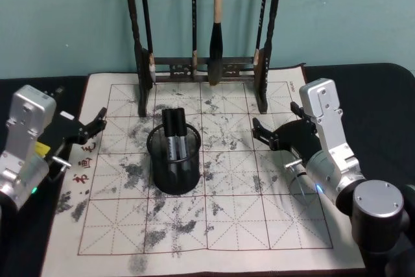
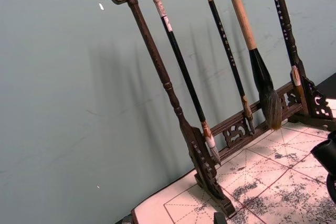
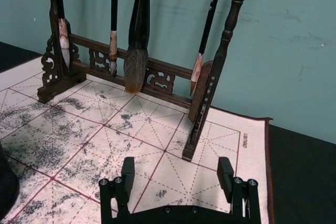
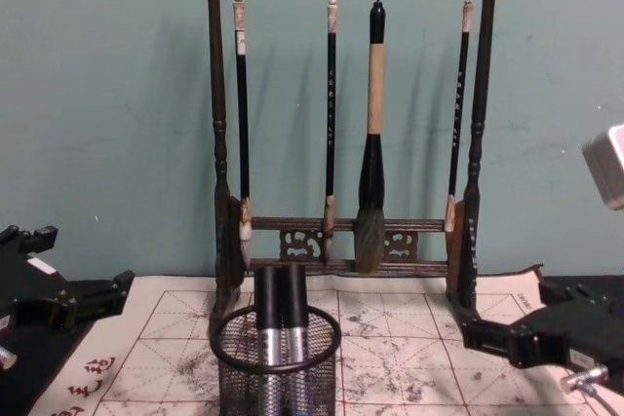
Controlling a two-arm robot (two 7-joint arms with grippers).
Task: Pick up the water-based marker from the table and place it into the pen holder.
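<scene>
The black wire-mesh pen holder [image 1: 175,176] [image 4: 244,377] stands on the cream grid mat [image 1: 220,225] of the table, a little left of centre. Two water-based markers [image 1: 172,135] [image 4: 281,299] with black caps and silver barrels stand upright in it, side by side. My left gripper [image 1: 100,128] hovers open at the mat's left edge, level with the holder and a short way from it. On the holder's other side my right gripper [image 1: 255,131] [image 3: 177,167] is open too, low over the mat with nothing between its fingers.
A tall dark wooden brush rack [image 1: 201,66] [image 4: 351,241] with several hanging brushes stands across the back of the mat, just behind the holder. A teal wall rises behind it. Bare ink-blotted mat lies in front of the holder.
</scene>
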